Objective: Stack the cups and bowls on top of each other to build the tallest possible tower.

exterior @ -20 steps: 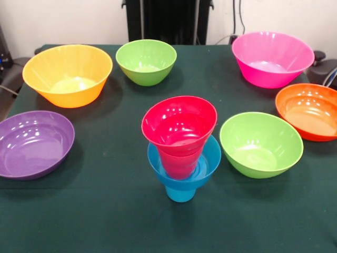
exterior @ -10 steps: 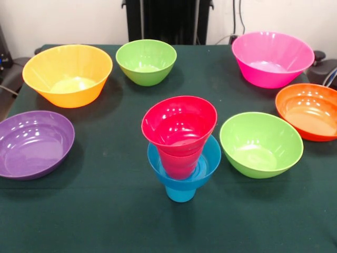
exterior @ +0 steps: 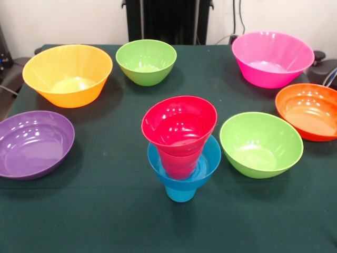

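The jaws do not show in the front view, so there is no telling whether they are released or clenched, and nothing can be said about where the tower [exterior: 181, 153] lies next to them.

The tower stands near the middle of the green bench [exterior: 105, 211], a bit toward the front. At the bottom is a sky-blue cup [exterior: 180, 193]. A small blue bowl [exterior: 209, 158] sits on top of it. A red cup [exterior: 179, 164] stands inside the blue bowl. A small red bowl [exterior: 179, 124] rests in the mouth of the red cup and tips a little toward the camera.

The other bowls sit around the tower, none touching it. A lime green bowl [exterior: 261, 144] is just beside it on the picture's right. A purple bowl [exterior: 33, 144] is at the left edge. A yellow-orange bowl [exterior: 67, 75] is at the back left. A second lime green bowl [exterior: 146, 61] is at the back middle. A pink bowl [exterior: 273, 58] is at the back right. An orange bowl [exterior: 309, 111] is at the right edge, between the pink bowl and the near green one
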Controlling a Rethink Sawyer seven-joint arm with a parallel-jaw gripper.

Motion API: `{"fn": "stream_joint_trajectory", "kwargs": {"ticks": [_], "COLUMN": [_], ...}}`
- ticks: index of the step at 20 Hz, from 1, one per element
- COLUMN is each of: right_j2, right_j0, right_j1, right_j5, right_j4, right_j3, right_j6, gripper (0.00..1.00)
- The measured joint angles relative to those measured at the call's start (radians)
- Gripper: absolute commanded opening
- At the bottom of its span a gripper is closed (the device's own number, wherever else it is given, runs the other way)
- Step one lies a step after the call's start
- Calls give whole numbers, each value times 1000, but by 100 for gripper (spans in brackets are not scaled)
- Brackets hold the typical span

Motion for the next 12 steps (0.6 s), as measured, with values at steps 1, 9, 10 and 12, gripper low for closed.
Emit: {"fn": "stream_joint_trajectory", "kwargs": {"ticks": [1,9,10,12], "right_j2": [7,82,92,114], "right_j0": [-3,-43,-46,-52], "right_j1": [-13,-118,-129,-154], "right_j5": [-13,-85,-86,-89], "right_j4": [-6,-95,-108,-141], "right_j3": [24,202,220,263], "right_j6": [0,0,0,0], "gripper": [100,100,100,100]}}
